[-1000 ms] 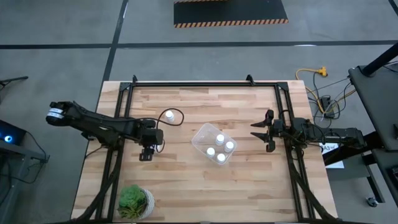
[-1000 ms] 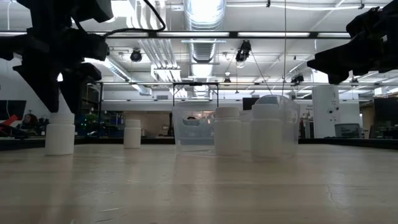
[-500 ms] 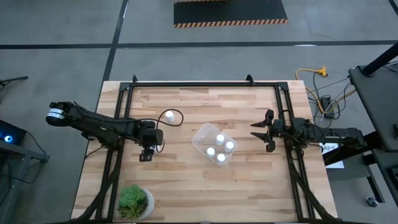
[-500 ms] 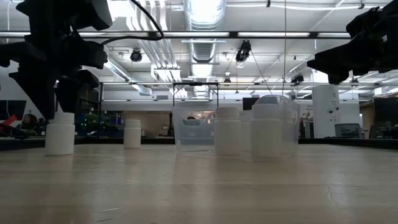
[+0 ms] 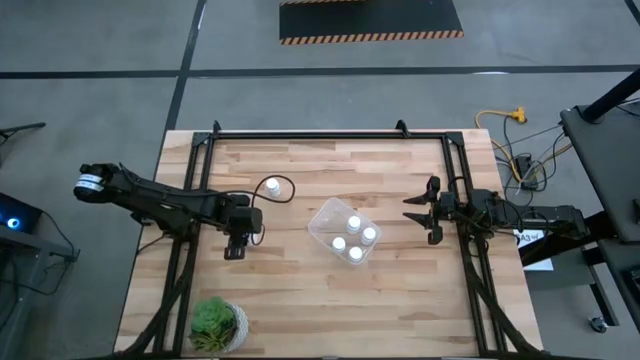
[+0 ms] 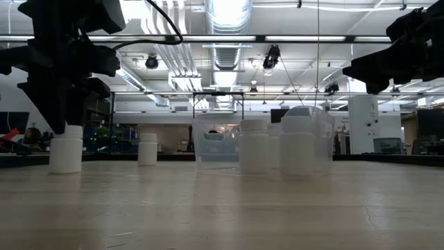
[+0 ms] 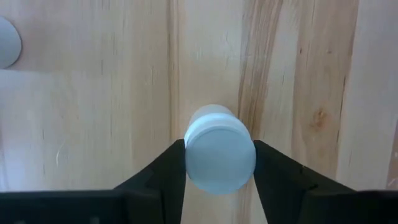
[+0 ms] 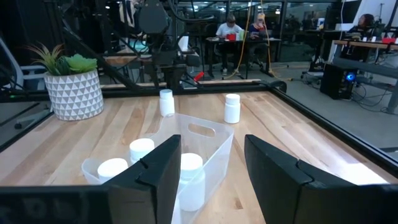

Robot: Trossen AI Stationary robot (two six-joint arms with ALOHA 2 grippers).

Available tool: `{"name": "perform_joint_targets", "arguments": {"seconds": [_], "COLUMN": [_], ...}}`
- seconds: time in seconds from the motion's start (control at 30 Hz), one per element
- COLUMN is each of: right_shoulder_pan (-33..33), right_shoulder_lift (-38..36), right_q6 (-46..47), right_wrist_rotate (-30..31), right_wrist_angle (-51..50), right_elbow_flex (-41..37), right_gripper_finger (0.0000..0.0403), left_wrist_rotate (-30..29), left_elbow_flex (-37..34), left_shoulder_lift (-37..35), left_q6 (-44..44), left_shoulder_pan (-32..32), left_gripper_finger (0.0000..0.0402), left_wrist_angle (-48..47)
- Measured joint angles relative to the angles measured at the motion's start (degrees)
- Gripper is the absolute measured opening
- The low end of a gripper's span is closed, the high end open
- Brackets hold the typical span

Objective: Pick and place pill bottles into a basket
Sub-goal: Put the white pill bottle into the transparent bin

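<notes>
A white pill bottle (image 6: 67,149) stands upright on the wooden table at the left, under my left gripper (image 5: 236,247), which points down and is shut on the bottle's top. A second pill bottle (image 5: 272,186) stands on its base farther back. The clear basket (image 5: 322,218) sits mid-table with several pill bottles (image 5: 353,238) standing inside. My right gripper (image 5: 420,210) waits level at the table's right side, open, with nothing between its fingers. My left gripper pinches the round white cap (image 7: 193,155) of the pill bottle between its two fingers (image 7: 168,168), one on each side of the cap. The fingers come from above, pointing down. The bottle stands upright with its base on the table (image 6: 67,169).
A green potted plant (image 5: 218,325) stands at the table's near left corner. Black frame rails (image 5: 455,160) run along the table's left, right and far sides. Bare wood lies between the held bottle and the basket.
My left gripper has shut its fingers onto the cap of the bottle beneath it and taken hold. The bottle still stands on the table in the same place.
</notes>
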Motion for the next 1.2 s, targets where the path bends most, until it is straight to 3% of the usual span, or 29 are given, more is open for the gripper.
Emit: {"name": "perform_joint_targets", "arguments": {"seconds": [0.23,0.57,1.2], "right_shoulder_pan": [0.0,0.0,0.0], "right_shoulder_lift": [0.0,0.0,0.0], "right_q6": [0.1,0.1,0.1], "right_wrist_rotate": [0.0,0.0,0.0], "right_wrist_angle": [0.0,0.0,0.0], "right_elbow_flex": [0.0,0.0,0.0], "right_gripper_finger": [0.0166,0.0166,0.0166], "left_wrist_rotate": [0.4,0.3,-2.7], "left_elbow_flex": [0.9,9.6,39.1], "left_shoulder_lift": [0.0,1.0,20.0], "left_q6": [-1.6,-1.5,9.7], "left_shoulder_pan": [0.0,0.1,3.5], "left_gripper_finger": [0.0140,0.0140,0.0140], "left_wrist_angle": [-0.7,-1.4,-16.6]}}
